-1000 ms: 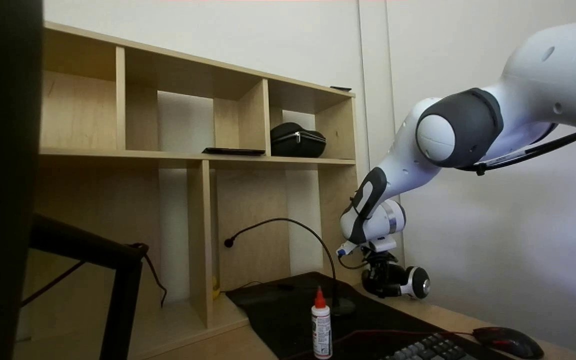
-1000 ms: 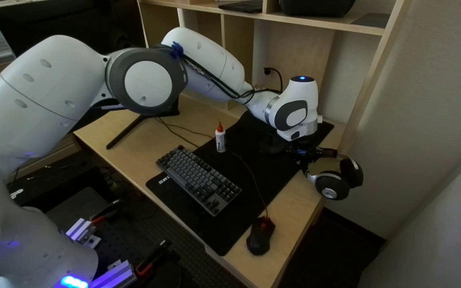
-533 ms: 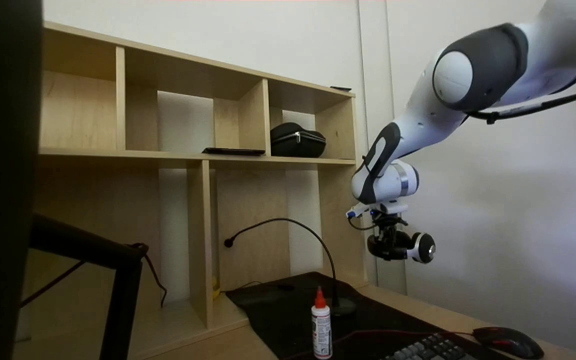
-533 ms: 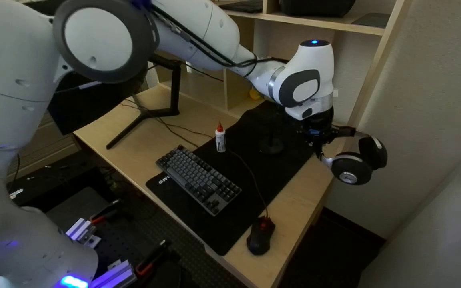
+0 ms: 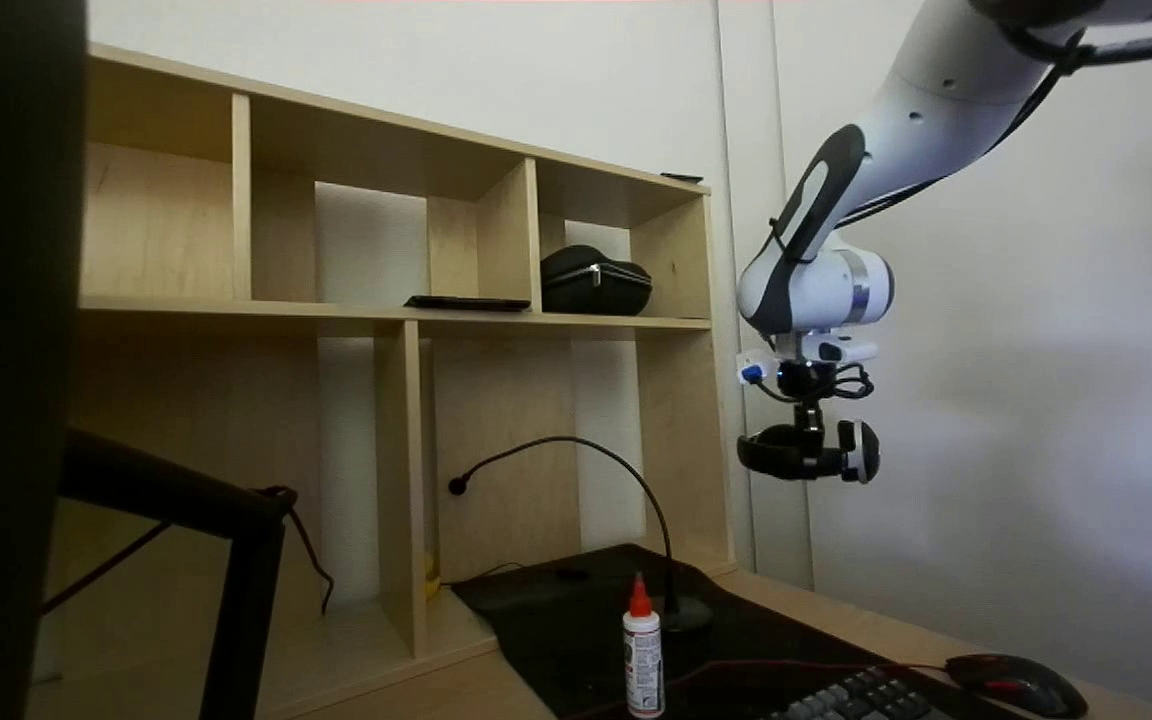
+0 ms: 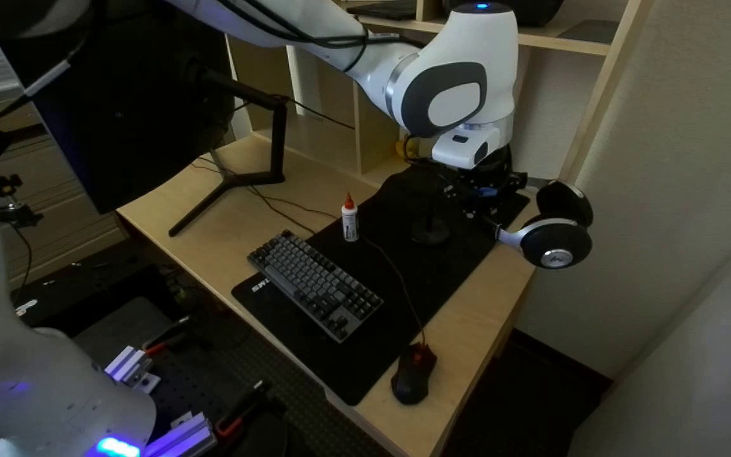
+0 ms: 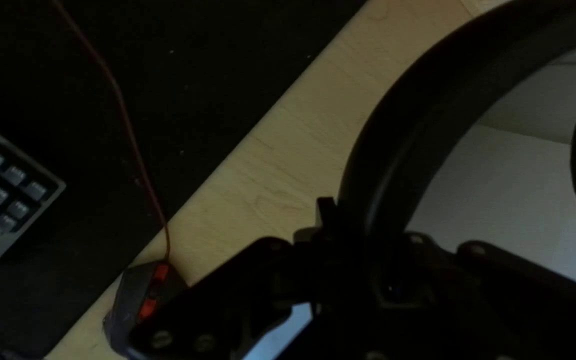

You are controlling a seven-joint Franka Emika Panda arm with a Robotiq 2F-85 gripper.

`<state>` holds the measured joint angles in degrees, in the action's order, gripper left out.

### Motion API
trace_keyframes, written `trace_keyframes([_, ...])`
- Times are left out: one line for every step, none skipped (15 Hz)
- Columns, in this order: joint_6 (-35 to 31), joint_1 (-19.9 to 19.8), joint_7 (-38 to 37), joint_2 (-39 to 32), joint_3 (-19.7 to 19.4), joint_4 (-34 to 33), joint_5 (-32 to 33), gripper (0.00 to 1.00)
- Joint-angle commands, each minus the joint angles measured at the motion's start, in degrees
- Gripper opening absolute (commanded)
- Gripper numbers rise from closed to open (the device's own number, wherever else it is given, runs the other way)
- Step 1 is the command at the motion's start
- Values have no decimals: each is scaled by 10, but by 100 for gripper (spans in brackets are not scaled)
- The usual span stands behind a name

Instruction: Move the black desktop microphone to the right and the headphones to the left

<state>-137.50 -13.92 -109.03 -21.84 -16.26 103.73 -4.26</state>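
Two moves to make: held the headphones (image 6: pixel 554 240) by the headband (image 7: pixel 403 140) in the clamped gripper (image 7: pixel 368 235), off the desk (image 6: pixel 467 330), at three o'clock from the microphone (image 6: pixel 430 231) in an exterior view. Likely called for a slow swing toward nine o'clock, above the gooseneck (image 5: pixel 566 438).

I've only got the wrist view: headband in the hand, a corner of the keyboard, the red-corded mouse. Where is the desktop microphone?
Observer: In both exterior views, the black gooseneck microphone stands on the black desk mat.
Operator: And the headphones, are they touching the desk?
Observer: No, in an exterior view there is a clear gap between them and the desk.
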Motion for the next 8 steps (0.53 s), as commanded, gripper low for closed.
trace_keyframes([-23,1,113,128,-2,140,14,5])
trace_keyframes([-25,0,148,156,-2,171,14,5])
trace_keyframes([-21,-2,183,186,-3,202,13,5])
trace_keyframes([-22,-3,216,215,-3,233,9,5])
trace_keyframes([-22,-4,232,246,-6,265,6,5])
trace_keyframes([-14,-6,241,280,-7,297,1,5])
trace_keyframes([1,-4,206,195,-4,215,3,5])
trace_keyframes([4,-6,210,215,-3,237,3,19])
